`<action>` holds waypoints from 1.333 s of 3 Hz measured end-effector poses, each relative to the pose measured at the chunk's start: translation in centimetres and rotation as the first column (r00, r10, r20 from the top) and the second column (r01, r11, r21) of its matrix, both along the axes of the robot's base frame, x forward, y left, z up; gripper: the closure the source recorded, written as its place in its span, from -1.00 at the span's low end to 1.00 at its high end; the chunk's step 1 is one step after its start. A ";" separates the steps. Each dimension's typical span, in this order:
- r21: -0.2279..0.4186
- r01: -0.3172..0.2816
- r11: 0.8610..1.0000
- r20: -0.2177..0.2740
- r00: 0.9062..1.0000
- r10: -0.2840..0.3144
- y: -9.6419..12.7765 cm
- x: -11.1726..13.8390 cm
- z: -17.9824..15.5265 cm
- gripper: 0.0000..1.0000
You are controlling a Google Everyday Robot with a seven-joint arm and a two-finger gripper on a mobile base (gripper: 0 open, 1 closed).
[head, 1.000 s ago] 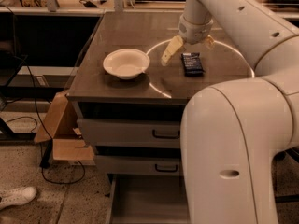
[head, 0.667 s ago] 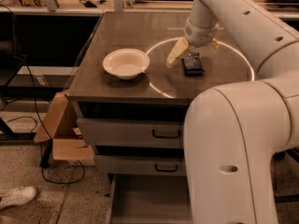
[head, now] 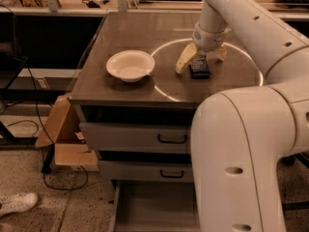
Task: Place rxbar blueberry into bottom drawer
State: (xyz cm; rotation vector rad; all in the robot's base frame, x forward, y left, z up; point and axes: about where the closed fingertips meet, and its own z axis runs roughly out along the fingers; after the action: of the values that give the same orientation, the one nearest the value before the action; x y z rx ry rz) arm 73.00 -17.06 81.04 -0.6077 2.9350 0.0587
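Note:
The rxbar blueberry [head: 199, 69] is a small dark navy bar lying flat on the brown cabinet top [head: 135, 37], right of the middle. My gripper [head: 201, 58] hangs just over the bar with its pale fingers [head: 185, 59] spread open on either side of it. The bottom drawer [head: 152, 209] is pulled out at the foot of the cabinet, a shallow grey tray with a bare floor, partly hidden by my arm.
A white bowl [head: 130, 65] sits on the top, left of the bar. Two shut grey drawers with dark handles [head: 171, 139] are below. My large white arm [head: 241, 163] fills the right foreground. A cardboard box [head: 63, 137] and cables lie on the floor at left.
The camera view has not shifted, so the cabinet sits in the same place. My gripper has moved down closer over the bar, fingers still spread.

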 end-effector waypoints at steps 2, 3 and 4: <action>0.000 0.000 1.000 0.000 1.000 0.000 0.0 0.0 0.0 0.30; 0.000 0.000 1.000 0.000 1.000 0.000 0.0 0.0 0.0 0.77; 0.000 0.000 1.000 0.000 1.000 0.000 0.0 0.0 0.0 1.00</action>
State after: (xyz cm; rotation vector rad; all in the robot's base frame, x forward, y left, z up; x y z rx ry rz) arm 73.00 -17.06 81.04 -0.6077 2.9349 0.0587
